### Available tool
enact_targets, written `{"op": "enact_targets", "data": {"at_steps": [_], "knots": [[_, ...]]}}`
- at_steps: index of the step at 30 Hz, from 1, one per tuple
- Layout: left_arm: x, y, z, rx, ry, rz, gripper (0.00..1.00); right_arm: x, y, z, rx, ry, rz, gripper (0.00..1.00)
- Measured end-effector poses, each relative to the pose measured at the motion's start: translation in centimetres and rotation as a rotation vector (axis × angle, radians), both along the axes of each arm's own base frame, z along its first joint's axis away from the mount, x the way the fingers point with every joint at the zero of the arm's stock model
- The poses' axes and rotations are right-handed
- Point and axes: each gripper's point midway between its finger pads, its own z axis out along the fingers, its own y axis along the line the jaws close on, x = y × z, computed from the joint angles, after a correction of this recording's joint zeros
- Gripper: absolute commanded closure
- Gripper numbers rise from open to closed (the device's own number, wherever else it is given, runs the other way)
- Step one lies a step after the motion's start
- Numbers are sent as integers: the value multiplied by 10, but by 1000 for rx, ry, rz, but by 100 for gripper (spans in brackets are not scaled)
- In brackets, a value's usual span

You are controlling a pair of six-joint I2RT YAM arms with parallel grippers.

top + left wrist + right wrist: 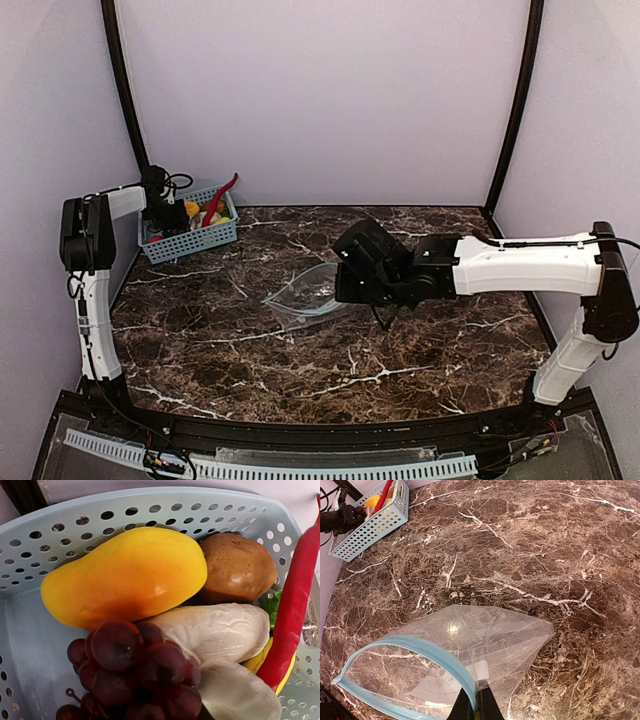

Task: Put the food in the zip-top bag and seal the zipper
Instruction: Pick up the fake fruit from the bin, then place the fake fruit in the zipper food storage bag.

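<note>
The clear zip-top bag (495, 640) lies mid-table (305, 290) with its mouth held open. My right gripper (475, 706) is shut on the teal zipper (420, 650) strip, one finger on each side of the upper lip. My left gripper (168, 215) is down in the blue basket, and its fingers do not show in the left wrist view. That view is filled by the dark purple grape bunch (135, 665), the yellow oblong piece (125, 575) and the brown oval piece (237, 567). The grapes are closest to the camera. No red round fruit shows.
The blue mesh basket (190, 240) stands at the back left by the wall; its perforated wall (30, 630) surrounds the food. It also holds a long red chili (292, 605) and pale white pieces (220, 630). The marble table (560, 555) spreads around the bag.
</note>
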Motion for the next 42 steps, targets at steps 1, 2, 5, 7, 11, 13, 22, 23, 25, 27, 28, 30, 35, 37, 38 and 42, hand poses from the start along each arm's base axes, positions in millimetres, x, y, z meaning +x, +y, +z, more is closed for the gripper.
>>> {"op": "enact_targets", "data": {"at_steps": [1, 2, 5, 7, 11, 13, 22, 23, 25, 27, 28, 30, 35, 37, 38, 42], "knots": [[-1, 0, 0, 1, 3, 1, 84, 0, 0, 0, -2, 1, 0, 96], [-1, 0, 0, 0, 3, 2, 89, 0, 0, 0, -2, 1, 0, 96], [-1, -1, 3, -2, -2, -1, 93, 0, 0, 0, -3, 0, 0, 96], [-4, -1, 7, -5, -5, 0, 94, 0, 0, 0, -2, 0, 0, 96], [-21, -3, 26, -8, -17, 5, 95, 0, 0, 0, -3, 1, 0, 96], [-32, -4, 45, -11, -48, 12, 97, 0, -1, 0, -2, 1, -1, 96], [-81, -14, 133, -35, -258, 7, 97, -2, -5, 9, 18, -12, -4, 96], [-85, -15, 137, -39, -269, 2, 97, -2, -5, 10, 19, -13, -5, 96], [-94, -19, 139, -50, -279, -7, 97, -2, -5, 11, 21, -14, -5, 96], [-103, -22, 139, -64, -279, -16, 97, -2, -6, 12, 23, -16, -4, 96], [-108, -25, 141, -73, -282, -24, 97, -2, -6, 13, 23, -17, -3, 96], [-118, -32, 148, -90, -297, -45, 97, -2, -6, 13, 22, -18, -2, 96], [-152, -68, 196, -127, -403, -156, 97, -2, -6, 14, 15, -24, 8, 95], [-175, -102, 219, -137, -463, -255, 97, 0, -6, 14, 14, -28, 11, 95], [-189, -122, 227, -151, -485, -313, 97, 0, -5, 15, 14, -31, 13, 95], [-259, -202, 251, -243, -548, -584, 97, 6, -6, 17, 16, -41, 18, 95]]}}
